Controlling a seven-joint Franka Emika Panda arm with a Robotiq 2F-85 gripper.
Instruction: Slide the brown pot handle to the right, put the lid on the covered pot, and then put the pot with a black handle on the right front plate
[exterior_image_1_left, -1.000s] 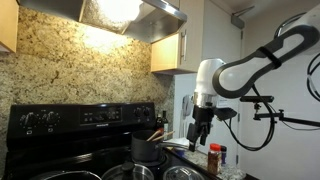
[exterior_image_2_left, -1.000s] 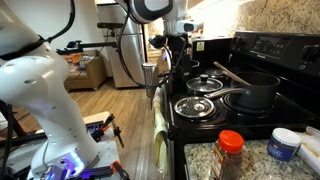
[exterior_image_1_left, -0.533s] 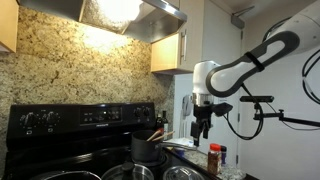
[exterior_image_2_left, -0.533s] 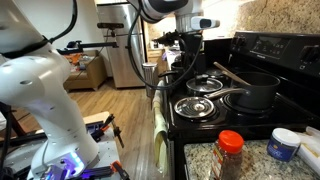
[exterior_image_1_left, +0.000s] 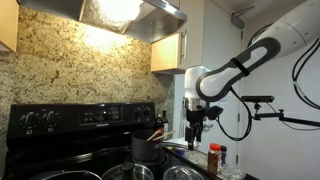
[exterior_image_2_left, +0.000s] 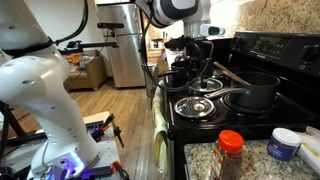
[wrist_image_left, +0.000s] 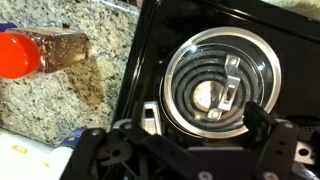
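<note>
the gripper, jaws wide over a lid-covered coil, should settle beside the wooden handle, then nudge.

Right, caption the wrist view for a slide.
Gripper above a coil burner, red-capped jar on the counter.

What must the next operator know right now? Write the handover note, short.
Pincer: open, empty, hanging above a lid-covered coil burner beside the granite counter.
Straight light brown wooden pot handle: juts from the dark pots on the stove, untouched.
Round domed clear glass lid: sits on the stove next to them.
Wide black pot: its black handle shows, but the two pots merge at this size.
Done: nothing evident. Left: slide handle, place lid, move pot.
</note>
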